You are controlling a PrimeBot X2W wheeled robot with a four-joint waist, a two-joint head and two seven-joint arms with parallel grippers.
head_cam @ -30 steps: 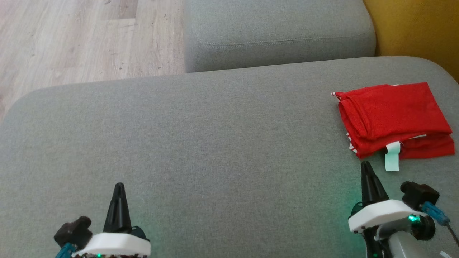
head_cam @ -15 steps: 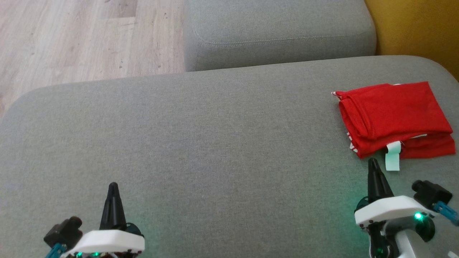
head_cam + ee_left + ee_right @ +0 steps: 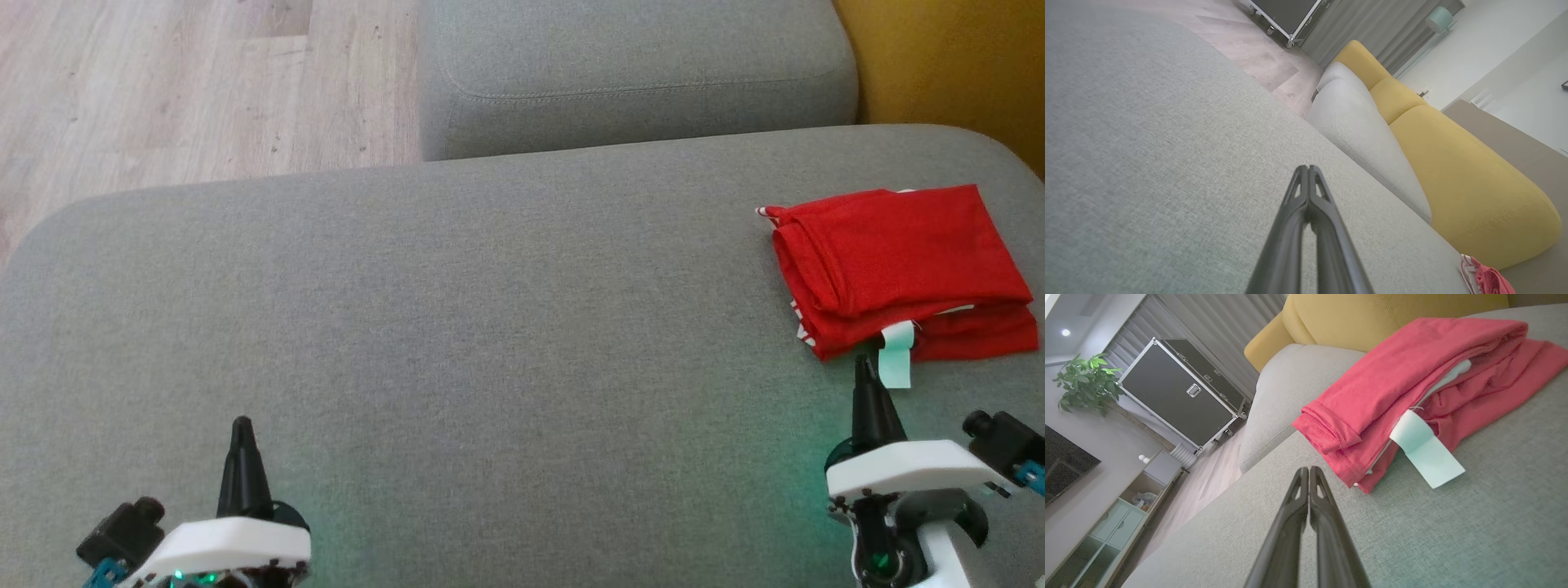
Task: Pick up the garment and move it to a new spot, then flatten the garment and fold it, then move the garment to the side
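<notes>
Since the earlier frame, both arms have shifted outward over the grey seat cushion. The folded red garment lies at the cushion's right edge, with wide bare fabric to its left. The left gripper and right gripper are pressed together and hold nothing. The right tip is just beside the pale label.

Cropped edges, tucked folds
The red garment is being cut off by the left wrist view's bottom edge and the right wrist view's right edge; its folds are hiding the upper end of the pale label. The head view's bottom edge is cropping the bodies of the left gripper and right gripper.
</notes>
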